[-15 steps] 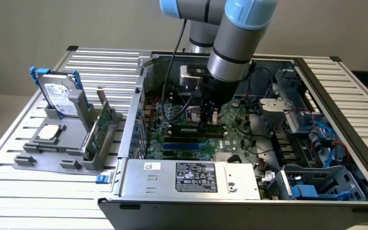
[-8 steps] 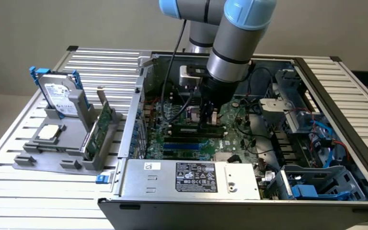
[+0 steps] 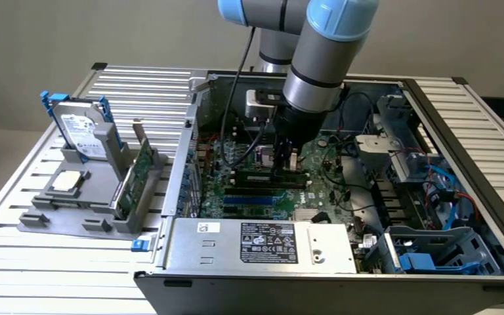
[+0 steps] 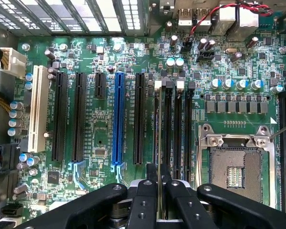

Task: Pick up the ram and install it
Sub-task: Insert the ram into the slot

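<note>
The ram (image 4: pixel 158 143) is a thin dark board seen edge-on in the wrist view, standing upright along the black memory slots (image 4: pixel 178 129) beside the CPU socket (image 4: pixel 236 162). My gripper (image 4: pixel 158 193) is shut on its top edge, one black finger (image 4: pixel 144 202) on each side. In the exterior view the gripper (image 3: pixel 280 164) reaches down into the open computer case, with the ram (image 3: pixel 265 176) lying low against the green motherboard (image 3: pixel 261 197). Whether the ram is seated in its slot I cannot tell.
On the exterior view's left a grey holder (image 3: pixel 68 220) carries a silver hard drive with blue rails (image 3: pixel 84 134) and a green expansion card (image 3: pixel 140 174). The power supply (image 3: pixel 261 239), black cables (image 3: pixel 357 197) and a drive cage (image 3: pixel 436 252) crowd the case.
</note>
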`<state>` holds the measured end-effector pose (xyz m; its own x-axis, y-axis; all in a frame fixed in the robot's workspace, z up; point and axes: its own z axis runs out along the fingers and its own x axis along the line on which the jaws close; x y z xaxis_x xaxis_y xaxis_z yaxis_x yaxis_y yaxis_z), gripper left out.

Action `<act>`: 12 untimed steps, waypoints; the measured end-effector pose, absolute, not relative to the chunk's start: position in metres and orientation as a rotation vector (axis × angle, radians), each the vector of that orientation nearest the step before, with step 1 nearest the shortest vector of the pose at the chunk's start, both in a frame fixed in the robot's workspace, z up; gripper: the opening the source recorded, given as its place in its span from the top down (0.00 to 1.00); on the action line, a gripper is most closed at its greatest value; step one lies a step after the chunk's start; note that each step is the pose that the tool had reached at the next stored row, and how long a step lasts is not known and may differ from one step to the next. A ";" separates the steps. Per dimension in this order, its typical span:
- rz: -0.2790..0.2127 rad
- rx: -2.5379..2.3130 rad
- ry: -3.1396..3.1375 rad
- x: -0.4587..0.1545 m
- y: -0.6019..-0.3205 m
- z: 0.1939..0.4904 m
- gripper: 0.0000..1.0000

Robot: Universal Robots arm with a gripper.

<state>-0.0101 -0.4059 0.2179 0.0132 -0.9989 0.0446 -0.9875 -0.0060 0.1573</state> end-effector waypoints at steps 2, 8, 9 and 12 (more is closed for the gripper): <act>-0.119 2.128 -2.108 -0.010 -0.406 0.218 0.86; -0.119 2.126 -2.110 -0.010 -0.406 0.222 0.86; -0.119 2.126 -2.110 -0.010 -0.406 0.223 0.86; -0.119 2.125 -2.111 -0.010 -0.406 0.228 0.86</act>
<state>-0.0100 -0.4059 0.2278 0.0105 -0.9989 0.0447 -0.9875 -0.0033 0.1573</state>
